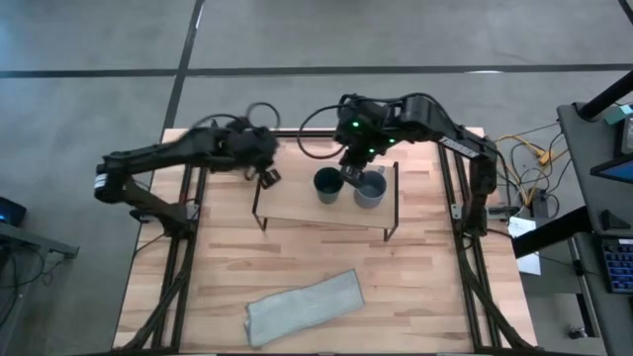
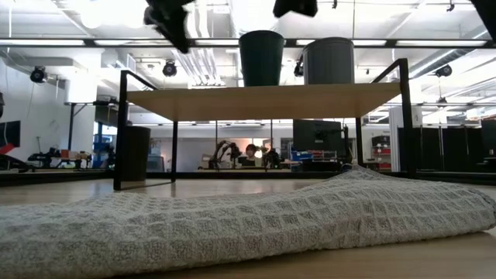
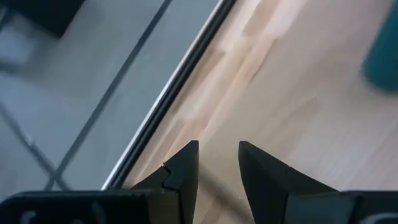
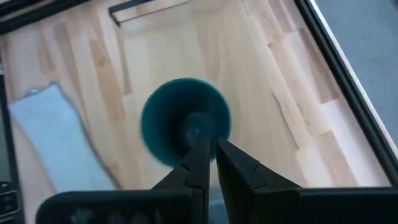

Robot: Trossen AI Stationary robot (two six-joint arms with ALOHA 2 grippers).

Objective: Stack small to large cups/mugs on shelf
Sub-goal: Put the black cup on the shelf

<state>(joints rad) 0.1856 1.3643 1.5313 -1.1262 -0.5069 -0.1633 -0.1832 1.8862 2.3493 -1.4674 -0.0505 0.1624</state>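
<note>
Grey cloth foreground, third cup possibly hidden

Blurred teal cup, edge-cropped

No text, label, brand, number or sign could be read in any view; nothing on the cups, the shelf or the cloth bore legible writing.

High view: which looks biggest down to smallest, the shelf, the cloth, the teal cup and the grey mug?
1. shelf: largest.
2. cloth: clearly smaller than the shelf board.
3. teal cup and grey mug: smallest; they look about alike from above, so I won't rank them.
</note>
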